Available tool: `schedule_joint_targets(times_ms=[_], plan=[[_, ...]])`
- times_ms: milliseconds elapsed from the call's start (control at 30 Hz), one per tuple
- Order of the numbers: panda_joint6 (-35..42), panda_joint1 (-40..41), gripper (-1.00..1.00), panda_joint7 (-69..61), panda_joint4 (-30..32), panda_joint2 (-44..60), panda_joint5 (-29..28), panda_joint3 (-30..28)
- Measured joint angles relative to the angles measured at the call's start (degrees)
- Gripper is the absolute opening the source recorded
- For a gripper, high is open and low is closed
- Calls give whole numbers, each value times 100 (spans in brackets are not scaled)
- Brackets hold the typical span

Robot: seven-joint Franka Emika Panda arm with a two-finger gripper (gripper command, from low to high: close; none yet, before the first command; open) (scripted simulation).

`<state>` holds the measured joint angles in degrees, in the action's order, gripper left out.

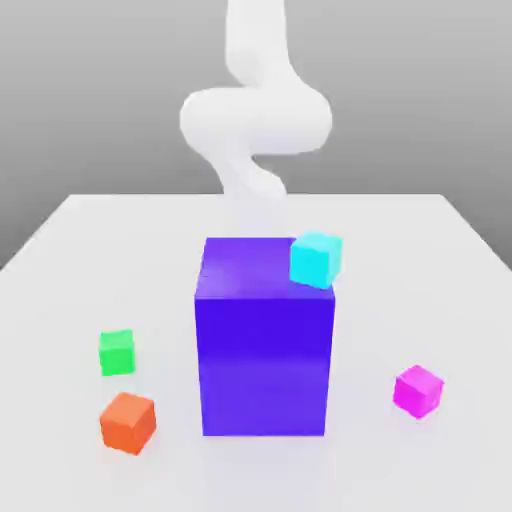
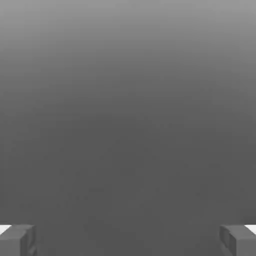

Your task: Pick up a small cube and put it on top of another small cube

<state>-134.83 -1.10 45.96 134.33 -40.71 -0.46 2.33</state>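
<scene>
The small magenta-pink cube rests on the white table at the exterior view's right, near the front. The small green cube sits on the table at the exterior view's left. A big purple-blue block stands between the two cubes. My white arm rises behind that block at the back of the table. In the hand view my gripper is open, its two grey fingertips far apart, with nothing between them and plain grey beyond.
The tall purple-blue block stands in the middle of the table. A cyan cube is at its upper right corner. An orange cube lies just in front of the green one.
</scene>
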Motion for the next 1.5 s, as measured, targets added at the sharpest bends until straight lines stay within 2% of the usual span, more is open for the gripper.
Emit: schedule_joint_targets(times_ms=[533, 700, 800, 933, 967, 1200, 1367, 1500], plan=[[-1993, -849, 0, 186, 1657, 3368, -447, 1434], [-2608, -1359, 0, 231, 2170, 4405, -568, 1717], [-3037, -1537, 0, 565, 2167, 5021, -1025, 1501], [-3657, -2202, 0, 1086, 2002, 5825, -1705, 689], [-3753, -2316, -100, 1159, 1975, 5950, -1799, 553], [-3753, -2315, -100, 1164, 1976, 5944, -1804, 556], [-3079, -1787, -100, 494, 2181, 5056, -921, 1287], [-2847, -1642, -100, 196, 2122, 4538, -478, 1377]])
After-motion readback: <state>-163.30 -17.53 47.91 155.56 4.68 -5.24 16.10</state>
